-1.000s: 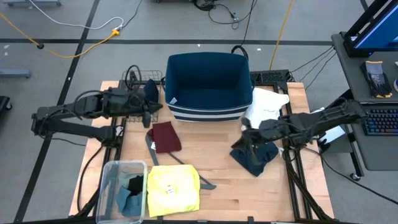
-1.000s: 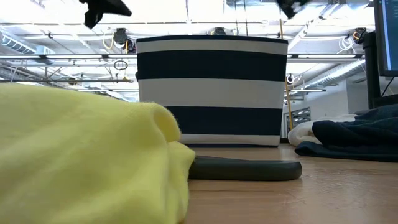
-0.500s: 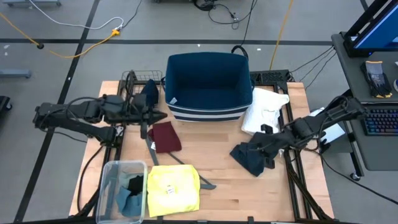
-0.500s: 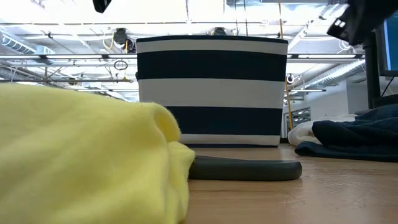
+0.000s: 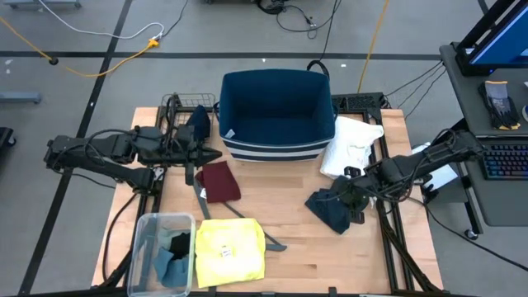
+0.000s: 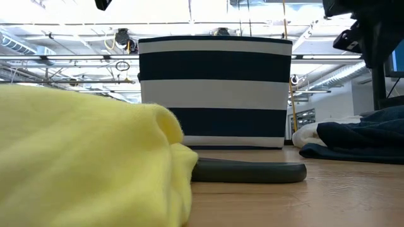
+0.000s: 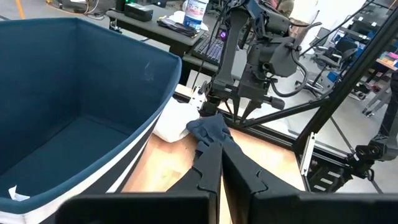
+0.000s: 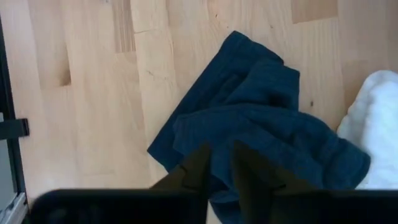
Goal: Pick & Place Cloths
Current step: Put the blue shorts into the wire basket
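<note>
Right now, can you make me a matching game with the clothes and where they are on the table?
Things:
1. yellow T-shirt
2. maroon piece
3. white shirt
4. navy cloth

Places:
A. right of the blue bin
B. under the right gripper
C. beside the clear tub
D. in front of the bin, near the left gripper

Pairs: 1-C, 2-D, 3-A, 4-B

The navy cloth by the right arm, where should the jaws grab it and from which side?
Judging by its crumpled pose, take the navy cloth at its raised, bunched folds near the middle, coming straight down from above. The flat corner lying on the table gives little to pinch. The right gripper hangs over it, jaws nearly closed, so they would need opening first.
</note>
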